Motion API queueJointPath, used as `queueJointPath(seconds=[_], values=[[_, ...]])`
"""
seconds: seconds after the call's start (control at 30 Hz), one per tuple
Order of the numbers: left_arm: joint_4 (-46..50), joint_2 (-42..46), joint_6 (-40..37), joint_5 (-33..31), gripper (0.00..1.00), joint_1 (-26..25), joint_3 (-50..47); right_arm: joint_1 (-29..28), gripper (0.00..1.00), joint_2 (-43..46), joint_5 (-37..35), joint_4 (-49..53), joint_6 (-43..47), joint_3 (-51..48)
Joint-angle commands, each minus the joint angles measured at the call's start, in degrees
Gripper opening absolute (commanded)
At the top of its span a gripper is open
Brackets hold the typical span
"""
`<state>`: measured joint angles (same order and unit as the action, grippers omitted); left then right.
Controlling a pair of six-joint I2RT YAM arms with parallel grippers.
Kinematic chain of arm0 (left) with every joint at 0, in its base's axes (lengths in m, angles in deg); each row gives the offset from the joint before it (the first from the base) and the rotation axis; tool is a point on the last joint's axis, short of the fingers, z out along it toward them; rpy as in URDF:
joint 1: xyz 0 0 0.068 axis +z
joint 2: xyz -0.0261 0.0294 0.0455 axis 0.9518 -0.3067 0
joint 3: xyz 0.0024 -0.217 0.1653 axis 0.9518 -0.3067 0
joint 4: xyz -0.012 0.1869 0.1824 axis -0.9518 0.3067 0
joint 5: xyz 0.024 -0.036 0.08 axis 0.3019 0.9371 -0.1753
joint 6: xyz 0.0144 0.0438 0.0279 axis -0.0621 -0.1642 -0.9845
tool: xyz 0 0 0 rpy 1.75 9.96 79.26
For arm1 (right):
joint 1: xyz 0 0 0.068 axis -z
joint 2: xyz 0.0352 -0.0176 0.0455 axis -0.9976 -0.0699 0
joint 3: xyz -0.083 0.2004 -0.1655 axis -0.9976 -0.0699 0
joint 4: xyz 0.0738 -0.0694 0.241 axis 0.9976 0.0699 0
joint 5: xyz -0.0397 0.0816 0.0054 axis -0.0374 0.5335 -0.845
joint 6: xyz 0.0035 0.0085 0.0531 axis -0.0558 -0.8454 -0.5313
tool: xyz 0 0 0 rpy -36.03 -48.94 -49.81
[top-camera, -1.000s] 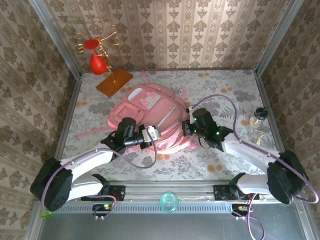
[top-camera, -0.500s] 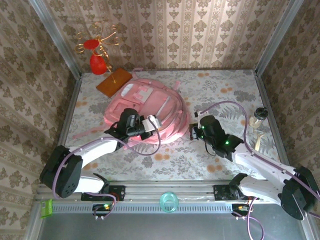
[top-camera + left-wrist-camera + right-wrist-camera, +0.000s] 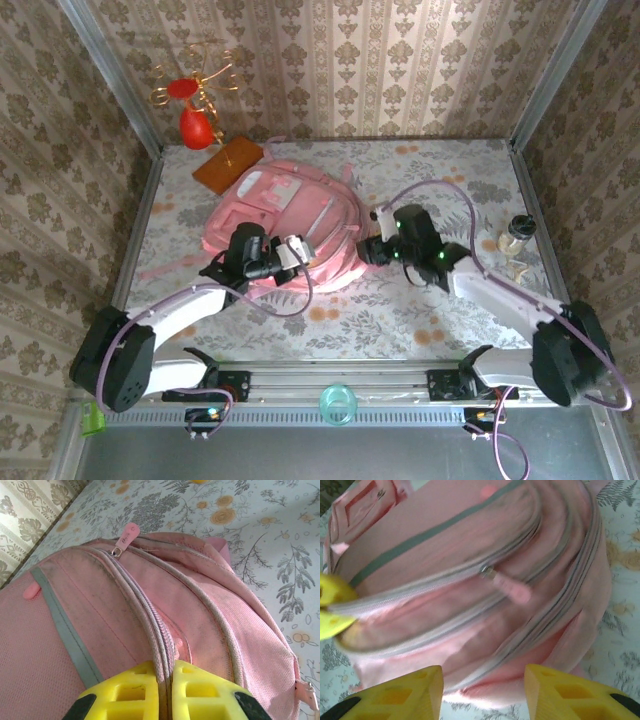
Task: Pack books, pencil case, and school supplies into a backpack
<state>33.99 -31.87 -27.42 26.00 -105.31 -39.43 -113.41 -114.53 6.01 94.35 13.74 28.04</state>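
Backpack [image 3: 290,215] pinched in left tool [image 3: 165,680], just beyond spread right tool [image 3: 482,690].

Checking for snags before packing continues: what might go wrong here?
The left tool is pinched shut on the large soft pink backpack at its zip seam; a pull may drag the bag rather than part it. The right tool, jaws open, sits short of the pink zipper pull, so closing may catch only fabric.

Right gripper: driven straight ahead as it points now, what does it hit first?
The backpack, on its zippered side, likely just below the pink zipper pull; the right gripper faces it with jaws open, gap unclear.
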Motion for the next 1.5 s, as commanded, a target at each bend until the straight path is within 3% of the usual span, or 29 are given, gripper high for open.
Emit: queueJointPath(seconds=[0.0, 0.1, 0.37, 0.63, 0.9, 0.93, 1.07, 1.17, 1.27, 1.47], values=[[0.9, 2.3, -0.1, 3.7, 0.0, 1.0, -1.4, 4.0, 0.51, -8.3, 14.2, 6.7, 6.3, 7.3], [0.7, 2.7, 0.3, 3.8, 0.0, 1.1, -1.6, 4.1, 0.57, -14.4, 17.0, 13.0, 11.4, 13.7], [0.7, 2.4, 0.6, 2.9, 0.0, 1.1, -1.4, 4.5, 0.55, -21.0, 16.7, 16.0, 16.5, 19.7], [0.6, 2.6, 0.5, 2.4, 0.0, 1.1, -1.5, 4.5, 0.36, -24.6, 17.8, 17.1, 17.0, 23.0], [0.5, 2.6, 1.0, 1.8, 0.0, 1.1, -1.5, 4.4, 0.05, -23.3, 16.7, 15.2, 15.5, 21.8], [0.5, 2.8, 1.4, 1.8, 0.02, 1.1, -1.5, 4.4, 0.02, -22.3, 16.5, 14.6, 14.9, 21.0], [1.5, 5.1, 4.1, 1.9, 0.31, 0.3, -0.9, 4.0, 0.0, -16.8, 16.7, 9.7, 10.6, 15.7], [1.5, 7.3, 6.0, -3.5, 0.44, -3.0, -0.6, 3.1, 0.0, -12.1, 17.1, 5.6, 7.3, 11.2], [3.4, 7.7, 6.0, -11.5, 0.52, -8.2, 1.0, 1.7, 0.0, -8.4, 16.7, 4.1, 5.1, 8.4], [7.1, 2.7, 11.9, -17.7, 0.6, -13.2, 7.1, -1.7, 0.0, -2.8, 14.8, 1.4, 1.7, 4.5]])
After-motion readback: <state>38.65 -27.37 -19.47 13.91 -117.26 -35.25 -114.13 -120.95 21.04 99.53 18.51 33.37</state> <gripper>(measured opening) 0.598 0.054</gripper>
